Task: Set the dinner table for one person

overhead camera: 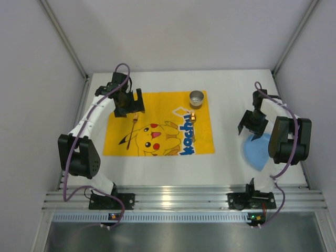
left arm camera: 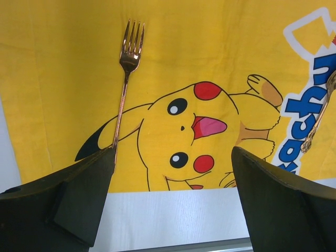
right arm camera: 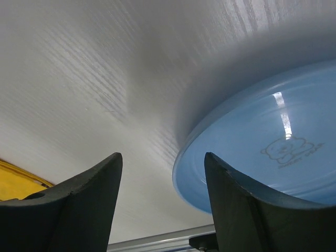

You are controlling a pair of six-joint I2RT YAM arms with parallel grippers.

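The right tool [right arm camera: 161, 157], jaws apart and empty, hovers at the rim of the round glossy pale-blue plate [right arm camera: 262, 147] on the flat white table [overhead camera: 157, 168], right of the yellow Pikachu-print cloth mat [overhead camera: 157, 123] that the table carries; straddle that rim squarely, pinch firmly, lift level; the left tool [left arm camera: 173, 149] hangs wide over the mat.

Blue plate [overhead camera: 254, 152] half beneath the right arm; possibly a spoon [left arm camera: 318, 118], edge-cut.

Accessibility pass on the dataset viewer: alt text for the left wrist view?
A copper-coloured fork lies on a yellow Pikachu-print mat, tines pointing away from the camera. The left claw is open, its two dark fingers filling the bottom corners, a strip of white table between them. Part of another metal utensil shows at the right edge.
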